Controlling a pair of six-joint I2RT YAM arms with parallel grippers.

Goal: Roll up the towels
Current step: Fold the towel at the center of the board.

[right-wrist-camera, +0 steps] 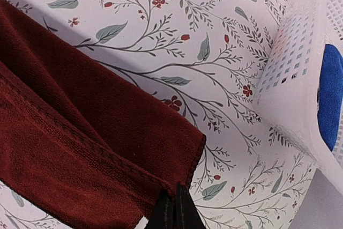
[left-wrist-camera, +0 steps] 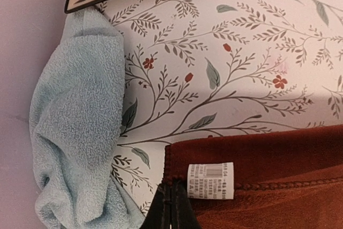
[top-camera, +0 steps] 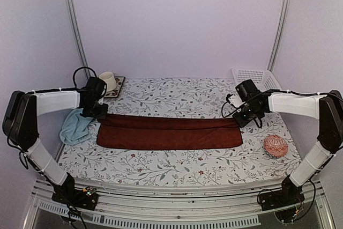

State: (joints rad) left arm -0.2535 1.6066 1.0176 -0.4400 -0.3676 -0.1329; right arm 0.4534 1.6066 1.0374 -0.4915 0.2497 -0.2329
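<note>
A dark maroon towel lies folded into a long strip across the middle of the flowered table. My left gripper is at its left far corner. In the left wrist view that gripper is shut on the maroon towel at the corner beside a white label. My right gripper is at the strip's right far corner. The right wrist view shows it shut on the maroon towel at the hem. A pale blue towel lies crumpled at the table's left edge.
A cup stands on a patterned tray at the back left. A white perforated basket sits at the back right, holding a bright blue object. An orange-pink patterned ball rests near the right edge. Walls close in on three sides.
</note>
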